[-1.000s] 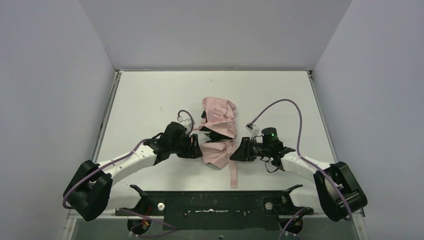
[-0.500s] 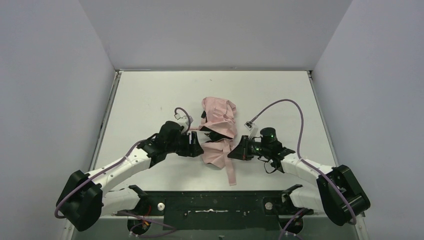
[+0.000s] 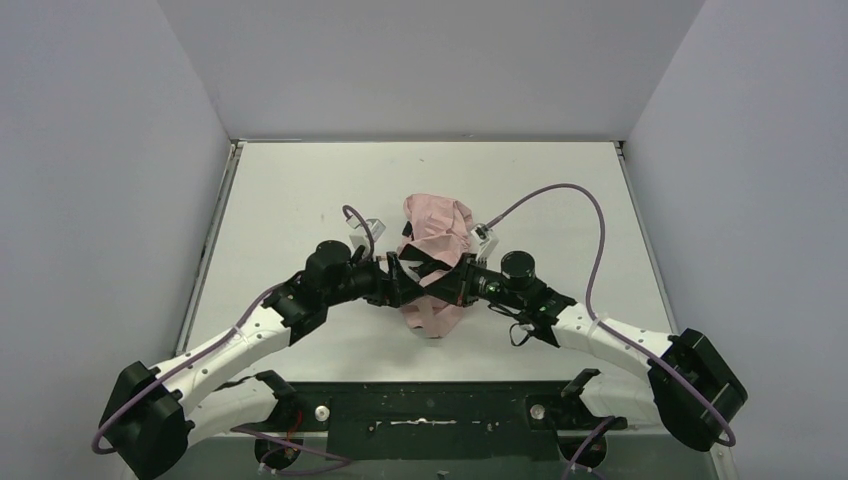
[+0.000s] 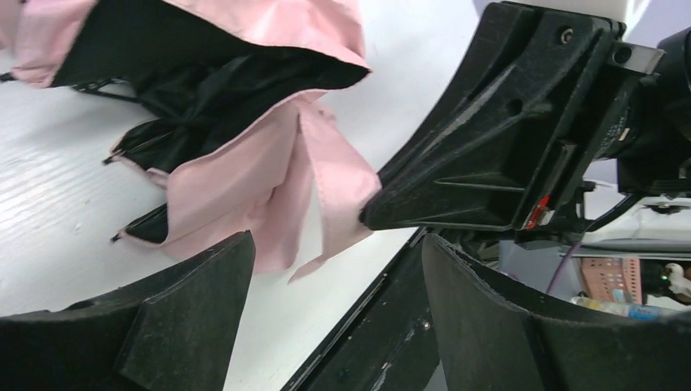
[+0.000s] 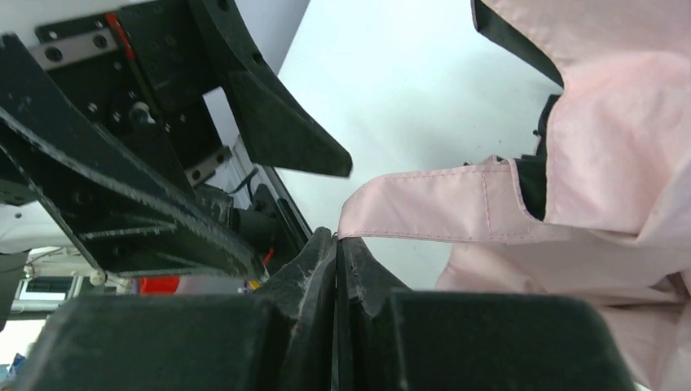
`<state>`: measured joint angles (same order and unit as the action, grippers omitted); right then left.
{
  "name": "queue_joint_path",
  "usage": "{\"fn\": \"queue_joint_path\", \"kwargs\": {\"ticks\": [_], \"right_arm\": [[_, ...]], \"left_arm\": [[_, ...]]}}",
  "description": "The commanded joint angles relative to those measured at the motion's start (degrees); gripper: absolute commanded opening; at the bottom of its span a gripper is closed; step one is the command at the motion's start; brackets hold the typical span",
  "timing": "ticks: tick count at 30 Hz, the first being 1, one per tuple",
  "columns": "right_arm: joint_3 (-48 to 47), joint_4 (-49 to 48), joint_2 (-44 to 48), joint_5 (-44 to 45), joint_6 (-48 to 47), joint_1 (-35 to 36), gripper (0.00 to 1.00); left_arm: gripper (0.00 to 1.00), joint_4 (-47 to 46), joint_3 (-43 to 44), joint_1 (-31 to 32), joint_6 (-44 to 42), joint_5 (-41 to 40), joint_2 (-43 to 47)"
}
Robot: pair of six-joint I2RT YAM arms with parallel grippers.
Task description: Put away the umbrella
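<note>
The right tool (image 5: 336, 238) has its jaws pressed together on the edge of the pink strap (image 5: 424, 213), partway along, with only a sliver of cloth between the tips. The left tool (image 4: 334, 244) stands with its jaws apart and nothing between them, facing the right tool tip to tip at the umbrella's near end. The umbrella (image 3: 437, 228) lies on the surface (image 3: 300, 190) with its canopy loosely bunched, black lining and thin rib ends poking out.

The weakest point looks like that shallow pinch: any pull along the strap could slide it free. A firmer pull may instead drag the whole light umbrella rather than wind the strap around it. With the canopy ungathered, a wrap would likely trap stray folds or snag a rib. The two tools are so near each other that a careless handover could knock them together. The left tool might also close on loose canopy instead of the strap.
</note>
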<state>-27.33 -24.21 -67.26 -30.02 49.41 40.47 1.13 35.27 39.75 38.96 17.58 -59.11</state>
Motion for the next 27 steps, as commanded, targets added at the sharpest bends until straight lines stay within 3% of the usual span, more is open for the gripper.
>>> {"fn": "queue_joint_path", "kwargs": {"ticks": [1,8,13,22,26,27], "right_arm": [[-3.8,-8.3,-1.1,3.7,3.4,1.8,0.0],[-3.8,-10.4,-1.5,4.1,5.5,2.9,0.0],[-3.4,-10.1,-1.2,4.7,6.1,2.9,0.0],[-3.8,-4.2,1.8,7.2,6.4,2.8,0.0],[-4.7,-2.1,1.8,6.3,5.9,2.7,0.0],[-5.0,-1.0,2.0,6.0,5.3,2.6,0.0]], "left_arm": [[0.73,-9.7,-0.4,1.6,2.7,3.0,-2.5],[0.72,-14.9,-0.7,2.0,2.7,3.9,-6.1],[0.49,-17.2,-1.2,2.1,2.8,5.8,-7.2],[0.24,-19.3,-3.0,2.1,3.4,5.9,-6.7],[0.01,-19.9,-3.1,2.0,3.8,5.9,-6.9],[0.0,-20.0,-3.0,2.0,3.8,6.0,-6.9]]}}
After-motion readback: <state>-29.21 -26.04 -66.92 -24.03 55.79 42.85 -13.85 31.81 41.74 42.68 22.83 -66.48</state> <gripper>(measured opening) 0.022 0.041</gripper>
